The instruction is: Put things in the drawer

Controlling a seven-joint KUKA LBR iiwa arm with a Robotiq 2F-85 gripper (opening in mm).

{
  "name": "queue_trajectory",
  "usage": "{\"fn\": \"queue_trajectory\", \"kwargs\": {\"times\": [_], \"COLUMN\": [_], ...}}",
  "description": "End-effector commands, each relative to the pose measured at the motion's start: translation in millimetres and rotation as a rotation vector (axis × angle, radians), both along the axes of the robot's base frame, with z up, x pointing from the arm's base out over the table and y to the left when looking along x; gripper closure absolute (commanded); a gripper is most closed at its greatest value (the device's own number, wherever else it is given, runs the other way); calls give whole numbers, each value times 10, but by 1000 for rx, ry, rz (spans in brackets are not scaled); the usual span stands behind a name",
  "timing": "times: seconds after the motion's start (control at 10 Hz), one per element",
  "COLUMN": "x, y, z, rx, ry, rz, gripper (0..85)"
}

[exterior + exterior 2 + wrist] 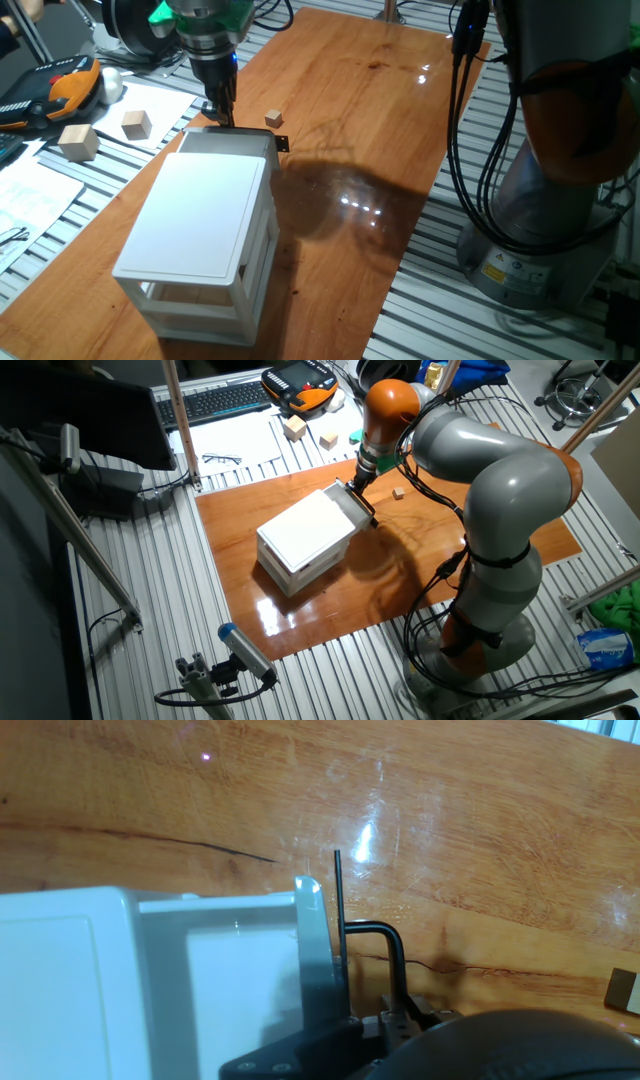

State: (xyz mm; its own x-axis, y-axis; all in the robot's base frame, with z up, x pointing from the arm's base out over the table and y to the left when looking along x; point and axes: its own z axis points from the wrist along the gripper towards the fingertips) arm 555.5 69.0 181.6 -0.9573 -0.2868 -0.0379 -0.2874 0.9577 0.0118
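Where the wooden counter (pixel 380 110) meets the slatted metal frame, the items stand as follows.

Cabinet (pixel 200 240): boxy, white, open-sided lower levels, standing on the counter near its left edge in one fixed view.

Drawer (pixel 228 142): shallow white tray at the cabinet's top level, pulled partly out toward the arm; its flat black handle plate projects past the front at the right corner. In the hand view the drawer (pixel 240 980) shows a bare white floor and a thin front wall.

End effector (pixel 220 108): dark fingers pointing down at the drawer's front edge, beneath a green-collared wrist. One finger (pixel 338 910) runs along the drawer's front wall in the hand view; whether the fingers are spread or pressed together, and whether they hold anything, cannot be told.

Tiny cube (pixel 274 119): light tan wood, lying on the counter just beyond the drawer front, outside it, apart from the fingers. It also appears at the right edge of the hand view (pixel 623 990) and beside the arm in the other fixed view (pixel 398 492).

Two larger pale blocks (pixel 137 123) and (pixel 78 142): on papers left of the counter, well apart from the cabinet.
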Motion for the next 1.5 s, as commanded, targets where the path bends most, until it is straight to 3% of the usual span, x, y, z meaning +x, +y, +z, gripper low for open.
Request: {"fn": "queue_trajectory", "kwargs": {"times": [0.0,0.3,0.6,0.8,1.1,1.4], "x": [0,0,0,0,0,-5], "y": [1,1,1,1,1,-2], "z": [2,2,2,2,2,19], "rx": [4,15,3,34,25,44], "ry": [4,16,27,27,18,1], "rz": [-4,-13,-27,-51,-62,-58], "gripper": [850,850,850,850,850,850]}}
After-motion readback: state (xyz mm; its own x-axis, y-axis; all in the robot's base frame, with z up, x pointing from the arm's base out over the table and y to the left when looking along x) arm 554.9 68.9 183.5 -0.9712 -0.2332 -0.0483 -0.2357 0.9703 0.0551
